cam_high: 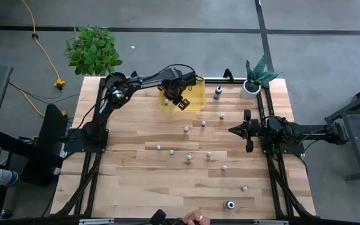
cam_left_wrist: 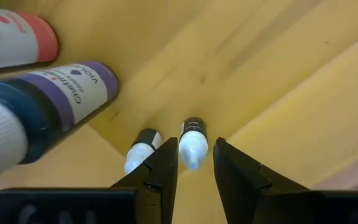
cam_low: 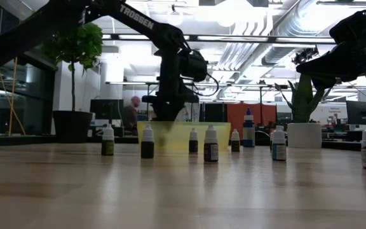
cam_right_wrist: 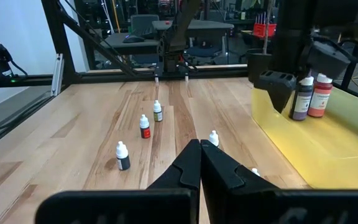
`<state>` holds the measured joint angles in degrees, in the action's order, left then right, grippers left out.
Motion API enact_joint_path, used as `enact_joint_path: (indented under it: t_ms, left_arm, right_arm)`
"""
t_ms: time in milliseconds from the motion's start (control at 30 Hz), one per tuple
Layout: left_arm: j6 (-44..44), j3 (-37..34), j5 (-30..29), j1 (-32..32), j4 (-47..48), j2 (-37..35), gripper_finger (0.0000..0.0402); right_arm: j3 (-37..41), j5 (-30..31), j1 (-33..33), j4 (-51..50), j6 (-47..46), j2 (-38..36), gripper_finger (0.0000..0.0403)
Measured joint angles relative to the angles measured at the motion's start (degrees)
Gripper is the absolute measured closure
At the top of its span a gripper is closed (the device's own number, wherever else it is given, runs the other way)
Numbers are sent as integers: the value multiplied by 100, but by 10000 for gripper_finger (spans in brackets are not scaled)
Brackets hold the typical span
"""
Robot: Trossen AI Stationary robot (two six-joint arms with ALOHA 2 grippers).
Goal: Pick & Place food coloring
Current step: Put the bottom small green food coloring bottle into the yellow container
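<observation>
At twelve o'clock on the table, the yellow bin [cam_high: 195, 100] is partly hidden by the left gripper [cam_left_wrist: 194, 163], its fingers narrowly apart around a small food coloring bottle [cam_left_wrist: 192, 142]. A violet-labelled bottle [cam_left_wrist: 55, 109] lies inside too. The right gripper [cam_right_wrist: 199, 163], at three o'clock, is closed and empty.

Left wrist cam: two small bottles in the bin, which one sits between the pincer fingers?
The black-banded small bottle, lying white tip first in the gap of the left pincer. Its twin lies outside the gap, partly hidden by one finger. The violet-labelled bottle is much larger.
</observation>
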<state>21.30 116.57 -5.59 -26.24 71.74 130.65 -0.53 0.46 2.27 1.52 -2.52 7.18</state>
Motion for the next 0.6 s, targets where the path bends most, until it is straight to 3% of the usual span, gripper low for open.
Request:
enact_joint_path:
  t_ms: [367, 600]
  left_arm:
    - [-211, 2, 53, 71, -166, -544, 305]
    - [-1594, 4, 624, 362, -68, -916, 305]
  right_arm:
    - [0, -2, 1, -1, 0, 0, 402]
    - [0, 1, 0, -1, -1, 0, 402]
